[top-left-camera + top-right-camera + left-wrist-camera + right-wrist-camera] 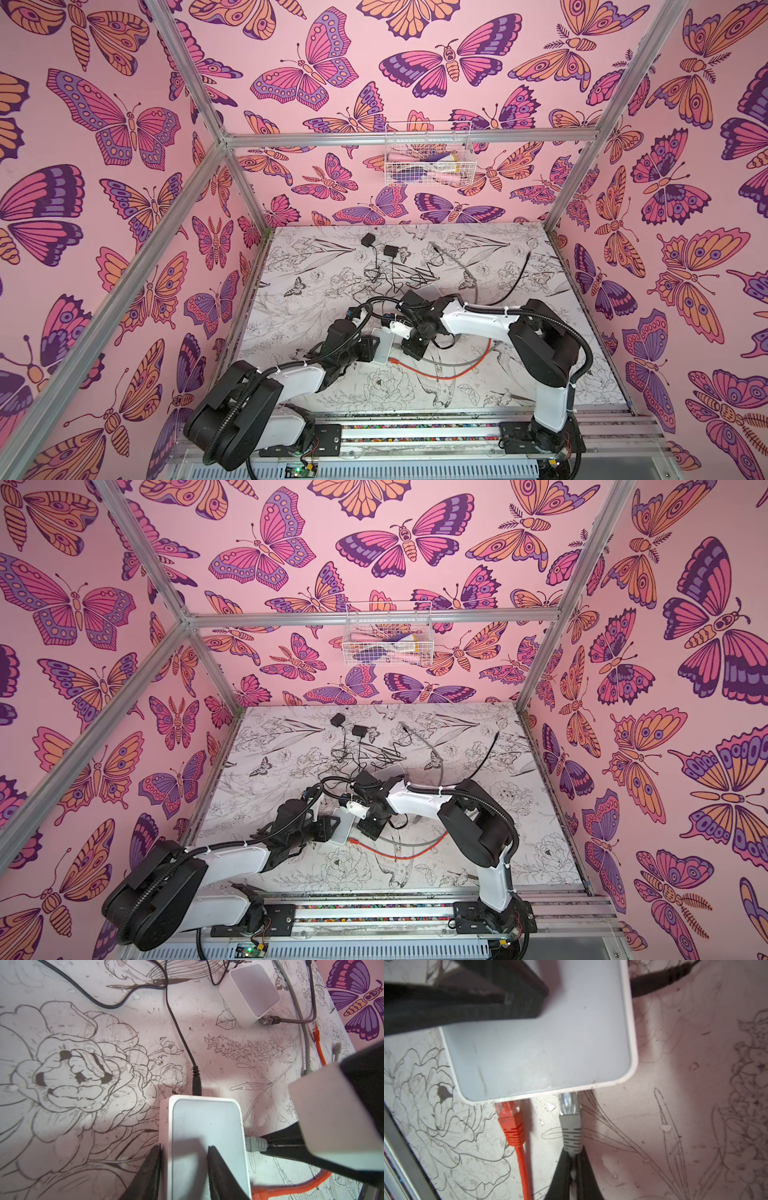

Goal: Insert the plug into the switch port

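Starting at the left hand (184,1148): its jaws are part-way open and clamped on the near end of the white switch (207,1124), bracing it on the table (675,1105), with the black power lead (196,1082) plugged in at the end farthest from that hand. Moving across, the orange plug (508,1111) sits in a port on the switch's edge facing the right hand. A wide gap away from it is the grey plug (569,1109), nose at a port farther along with its clear tip showing outside. The right hand (574,1157) is pinched tight on the tail of that plug's boot. The port mouth is tucked under the switch's rim, so I cannot tell whether the latch has caught. Here's the danger: pushing from that far back, the boot may flex and the plug may cock sideways and jam. A hard shove could also slide or swing the switch in the left hand's end-only grip. And drift toward the orange plug could snag it.
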Tool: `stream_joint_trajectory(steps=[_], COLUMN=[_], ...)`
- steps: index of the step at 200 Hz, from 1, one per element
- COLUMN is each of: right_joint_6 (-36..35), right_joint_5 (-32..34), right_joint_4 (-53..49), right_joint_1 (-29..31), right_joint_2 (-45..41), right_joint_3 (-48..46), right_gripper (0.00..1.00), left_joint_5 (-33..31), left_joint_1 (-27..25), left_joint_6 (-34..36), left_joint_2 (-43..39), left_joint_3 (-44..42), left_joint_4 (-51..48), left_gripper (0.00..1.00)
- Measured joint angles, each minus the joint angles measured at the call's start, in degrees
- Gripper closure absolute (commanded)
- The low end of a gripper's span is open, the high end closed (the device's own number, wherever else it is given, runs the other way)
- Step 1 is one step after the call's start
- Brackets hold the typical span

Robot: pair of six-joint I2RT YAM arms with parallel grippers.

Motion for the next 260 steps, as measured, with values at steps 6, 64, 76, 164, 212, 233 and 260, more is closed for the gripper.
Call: stream_joint_trajectory(steps=[6, 64, 76, 164, 212, 233, 260], right_joint_6=[0.04, -1.14, -1.75, -2.97, -2.73, -1.62, 0.13], right_joint_5=[-0.07, -1.03, -1.44, -2.95, -2.93, -3.02, -4.15], right_joint_4=[0.02, -0.39, -1.16, -5.84, -1.99, 4.02, 13.92], right_joint_1=[-0.04, -0.31, -0.44, -1.03, -1.01, -0.83, -0.13], right_joint_2=[0.00, 0.28, 0.61, 3.08, 2.32, 1.40, 0.61], right_joint_3=[0.00, 0.44, 0.94, 4.94, 3.17, 0.74, -1.22], right_gripper=[1.00, 1.00, 1.00, 1.00, 0.91, 0.80, 0.70], left_joint_5=[-0.35, -3.02, -3.58, -6.05, -8.57, -7.43, -4.66], left_joint_1=[-0.22, -2.05, -2.43, -3.56, -3.69, -1.53, 3.32], left_joint_6=[0.02, 0.83, 1.09, 2.51, 2.21, 1.60, 1.03], left_joint_2=[0.17, 1.81, 2.29, 3.02, -1.97, -6.27, -12.00], left_joint_3=[0.04, 0.94, 1.29, 2.43, 2.32, 2.32, 3.67], left_joint_4=[0.26, 1.60, 1.79, 1.46, -5.84, -11.34, -17.18], left_gripper=[0.63, 0.63, 0.63, 0.64, 0.60, 0.55, 0.47])
